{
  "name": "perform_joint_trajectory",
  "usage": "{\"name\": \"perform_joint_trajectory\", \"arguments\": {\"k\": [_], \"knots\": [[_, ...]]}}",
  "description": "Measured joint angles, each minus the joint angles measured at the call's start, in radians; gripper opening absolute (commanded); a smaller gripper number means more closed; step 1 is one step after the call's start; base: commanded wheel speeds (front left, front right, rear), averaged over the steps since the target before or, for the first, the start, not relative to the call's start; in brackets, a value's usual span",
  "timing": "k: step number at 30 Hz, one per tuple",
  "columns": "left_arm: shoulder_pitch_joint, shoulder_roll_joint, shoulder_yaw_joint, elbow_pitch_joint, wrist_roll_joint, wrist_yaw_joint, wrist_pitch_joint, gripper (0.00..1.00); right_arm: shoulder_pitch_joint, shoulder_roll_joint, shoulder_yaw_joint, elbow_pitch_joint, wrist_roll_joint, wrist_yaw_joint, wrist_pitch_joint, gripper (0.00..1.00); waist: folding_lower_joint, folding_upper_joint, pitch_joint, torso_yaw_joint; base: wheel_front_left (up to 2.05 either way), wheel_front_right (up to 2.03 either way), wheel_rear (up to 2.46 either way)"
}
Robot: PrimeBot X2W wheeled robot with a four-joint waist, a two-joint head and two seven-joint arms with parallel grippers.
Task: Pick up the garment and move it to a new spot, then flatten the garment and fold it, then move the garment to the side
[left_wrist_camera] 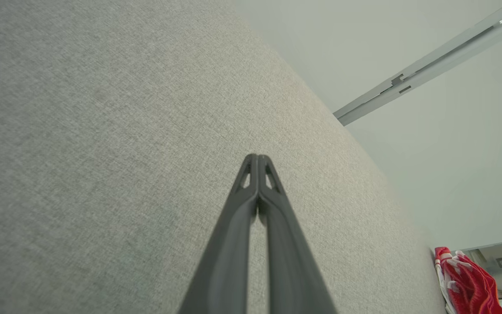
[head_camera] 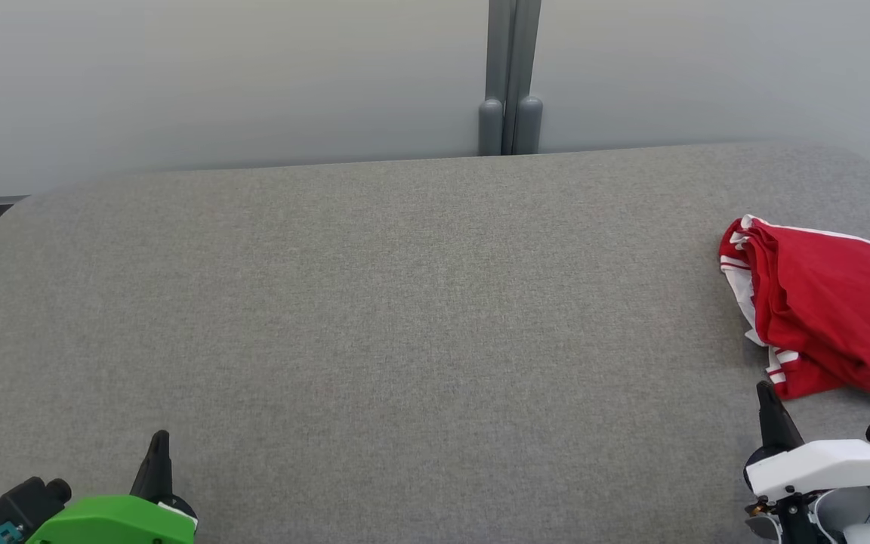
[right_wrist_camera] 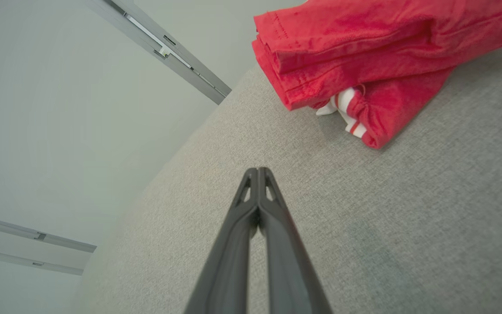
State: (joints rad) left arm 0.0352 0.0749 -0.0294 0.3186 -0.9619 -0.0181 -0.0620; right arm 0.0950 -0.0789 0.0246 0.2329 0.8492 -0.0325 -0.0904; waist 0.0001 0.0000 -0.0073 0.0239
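A red garment [head_camera: 828, 310] with white striped trim lies folded in a loose pile at the right edge of the grey fabric table [head_camera: 405, 317]. In the right wrist view the garment [right_wrist_camera: 377, 56] sits just beyond and to the right of my right gripper [right_wrist_camera: 257, 171], which is shut and empty. The head view has the right gripper [head_camera: 764, 389] close below the garment's near corner, not touching it. At the lower left, far from the cloth, my left gripper [head_camera: 161, 437] is shut with nothing in it. From the left wrist view the left gripper [left_wrist_camera: 257, 157] points over bare table, with the garment [left_wrist_camera: 466, 283] small at the lower right.
A pale wall [head_camera: 216, 75] with a grey vertical post [head_camera: 510, 83] runs behind the table's far edge. The table's corners are rounded, and the garment lies close to the right side edge.
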Motion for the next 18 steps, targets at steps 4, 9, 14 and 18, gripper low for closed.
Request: {"name": "perform_joint_trajectory", "arguments": {"k": [4, 9, 14, 18], "knots": [[-0.010, -0.002, 0.009, -0.004, -0.044, -0.001, 0.011, 0.00, -0.012, 0.001, -0.012, -0.001, 0.054, 0.006, 0.013, 0.00, 0.0000, 0.0000, 0.000, -0.002, 0.00, 0.00, 0.00], [-0.016, -0.006, 0.024, -0.007, -0.102, -0.010, 0.029, 0.00, -0.024, 0.005, -0.024, -0.001, 0.126, 0.015, 0.031, 0.00, 0.0000, 0.0000, 0.001, -0.004, 0.00, 0.00, 0.00], [-0.026, -0.010, 0.031, -0.011, -0.160, -0.017, 0.049, 0.00, -0.035, 0.009, -0.038, -0.002, 0.196, 0.024, 0.049, 0.00, 0.0000, 0.0000, 0.002, -0.006, 0.00, 0.00, 0.00], [-0.037, -0.016, 0.039, -0.018, -0.211, -0.023, 0.062, 0.00, -0.048, 0.010, -0.049, -0.003, 0.252, 0.033, 0.059, 0.00, 0.0000, 0.0000, 0.002, -0.008, 0.00, 0.00, 0.00]]}}
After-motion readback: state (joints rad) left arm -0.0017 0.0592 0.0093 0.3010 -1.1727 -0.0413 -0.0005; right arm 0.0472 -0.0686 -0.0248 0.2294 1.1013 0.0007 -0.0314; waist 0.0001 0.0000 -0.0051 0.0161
